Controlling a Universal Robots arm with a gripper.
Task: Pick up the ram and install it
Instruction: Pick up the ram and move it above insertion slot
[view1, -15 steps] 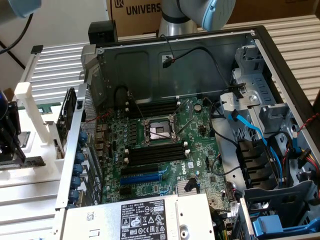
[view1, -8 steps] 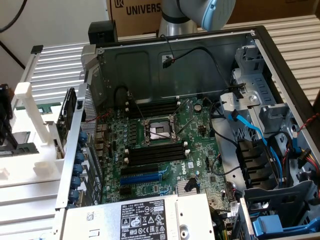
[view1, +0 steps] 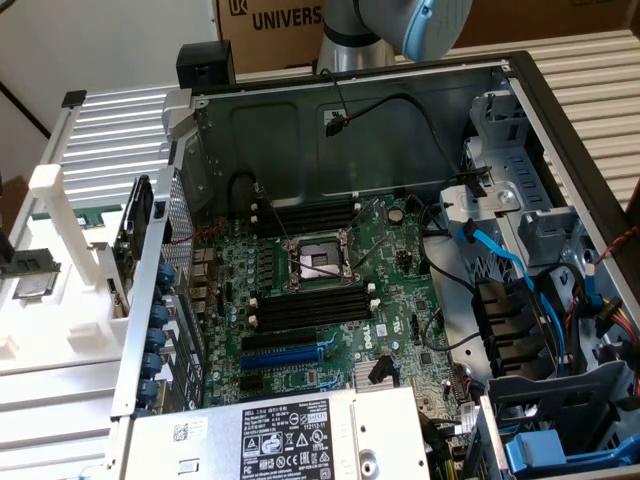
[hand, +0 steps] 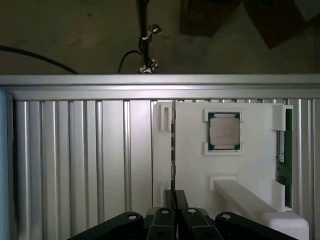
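pincer: (hand: 174, 200) dark fingers pressed together at the near edge of the wrist view, a thin ram stick, seen edge-on, held between them; it hovers over the white holder tray. Visible at the left edge of the exterior view, with the arm's grey-blue joint (view1: 420, 25) at the top.
other ram: (hand: 282, 155) green stick with a pale label, parked edge-up in a slot at the far side of the white tray (hand: 250, 170), well apart from the pincer. Standing on edge probably so the fingers can clamp its flat faces.
thin card: (hand: 173, 145) dark, seen edge-on, held in the fingers above the tray; it is a ram stick.
cpu: (hand: 224, 131) square metal lid, matte grey, seated flat in a moulded pocket of the tray.
counter: (hand: 75, 150) ribbed aluminium profile, bright, long grooves.
case: (view1: 350, 130) open tower lying on its side, sheet-metal walls, so the motherboard (view1: 330, 290) faces up for top-down insertion.
memory slots: (view1: 310, 305) long black plastic, white end clips, either side of the cpu socket (view1: 318, 262); all look empty, ram not installed yet.
blue slot: (view1: 285, 355) below the black ones.
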